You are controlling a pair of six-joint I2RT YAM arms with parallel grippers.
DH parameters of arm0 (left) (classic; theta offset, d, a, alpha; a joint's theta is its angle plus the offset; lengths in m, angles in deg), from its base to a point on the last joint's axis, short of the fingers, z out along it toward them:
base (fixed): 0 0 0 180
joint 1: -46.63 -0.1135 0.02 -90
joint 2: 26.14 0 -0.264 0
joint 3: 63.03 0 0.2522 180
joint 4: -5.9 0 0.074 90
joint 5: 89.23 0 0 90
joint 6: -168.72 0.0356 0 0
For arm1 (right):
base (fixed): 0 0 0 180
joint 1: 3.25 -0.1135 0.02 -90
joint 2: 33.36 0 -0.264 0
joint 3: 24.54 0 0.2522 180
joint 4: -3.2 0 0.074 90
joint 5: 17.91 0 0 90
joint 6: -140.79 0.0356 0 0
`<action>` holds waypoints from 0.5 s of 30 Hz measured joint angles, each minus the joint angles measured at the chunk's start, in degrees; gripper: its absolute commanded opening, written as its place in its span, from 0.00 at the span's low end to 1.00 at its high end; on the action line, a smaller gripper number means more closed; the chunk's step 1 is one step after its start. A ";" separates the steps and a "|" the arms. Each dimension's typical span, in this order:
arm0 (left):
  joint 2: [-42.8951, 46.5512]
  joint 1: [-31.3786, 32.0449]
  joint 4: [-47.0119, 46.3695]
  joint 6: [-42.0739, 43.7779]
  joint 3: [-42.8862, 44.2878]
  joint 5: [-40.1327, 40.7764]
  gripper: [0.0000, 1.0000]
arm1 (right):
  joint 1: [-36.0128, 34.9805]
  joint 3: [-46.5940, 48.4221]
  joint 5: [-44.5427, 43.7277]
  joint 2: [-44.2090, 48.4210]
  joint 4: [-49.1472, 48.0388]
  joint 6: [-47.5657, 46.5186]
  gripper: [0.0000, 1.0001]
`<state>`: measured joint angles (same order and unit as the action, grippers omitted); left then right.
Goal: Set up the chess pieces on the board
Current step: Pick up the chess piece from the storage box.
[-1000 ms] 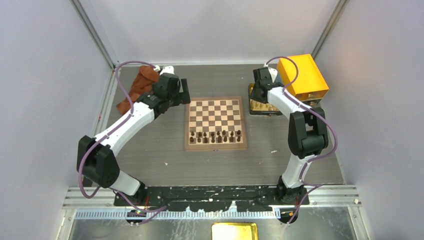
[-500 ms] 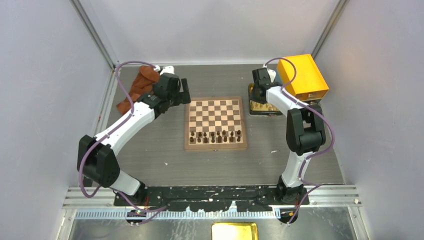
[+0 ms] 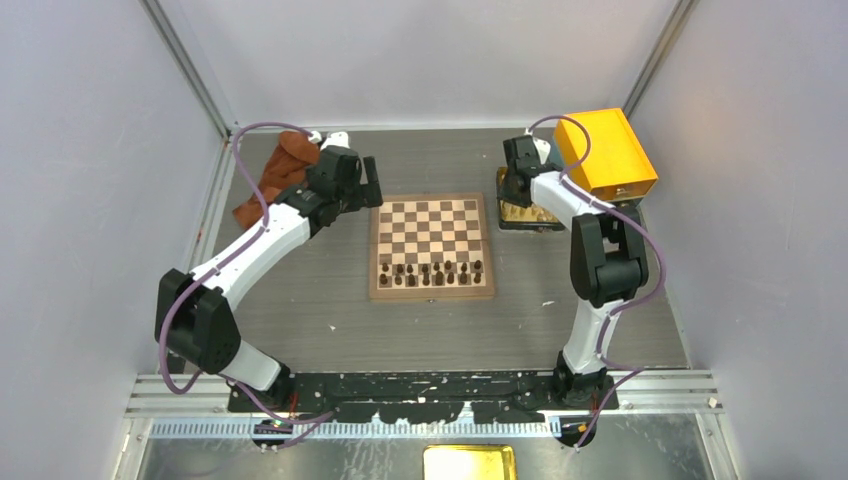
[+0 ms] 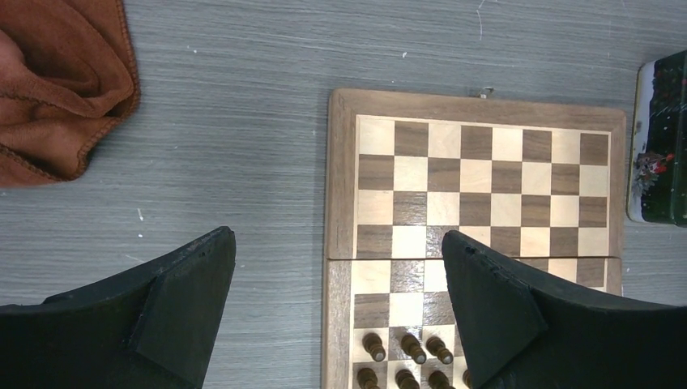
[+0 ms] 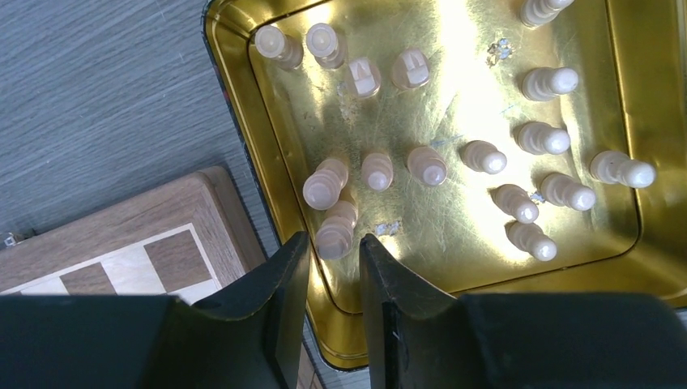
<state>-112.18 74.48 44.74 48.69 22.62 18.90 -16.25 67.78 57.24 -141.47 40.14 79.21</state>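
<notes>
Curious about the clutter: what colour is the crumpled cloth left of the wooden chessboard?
Plain rust brown; the crumpled cloth shows best in the left wrist view.

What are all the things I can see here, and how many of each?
chessboard: one, tan and dark brown squares, table centre.
dark brown chessmen: two rows, too small to count, board's near side.
cream chess pieces: sixteen, pale cream, inside the tray.
tray: one, golden, right of the board.
box: one, orange-yellow, far right corner.
cloth: one, rust brown, far left.
table: one, grey.
left hand: black fingers, open, above the board's left edge.
right hand: black fingers, either side of one cream piece.
</notes>
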 measured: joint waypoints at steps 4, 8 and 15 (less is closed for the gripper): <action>0.00 0.00 -0.04 -0.04 0.00 -0.20 1.00 | 0.00 0.07 0.00 -0.83 0.02 0.00 0.34; 0.00 0.00 -0.13 -0.07 0.00 -0.26 1.00 | 0.02 0.13 0.00 -1.36 0.00 0.02 0.31; 0.00 0.00 -0.46 -0.11 0.00 -0.37 1.00 | 0.07 0.96 -0.02 -2.08 0.00 0.00 0.26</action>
<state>-112.18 74.48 44.28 48.59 22.62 18.53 -16.18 68.74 57.22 -143.55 40.14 79.21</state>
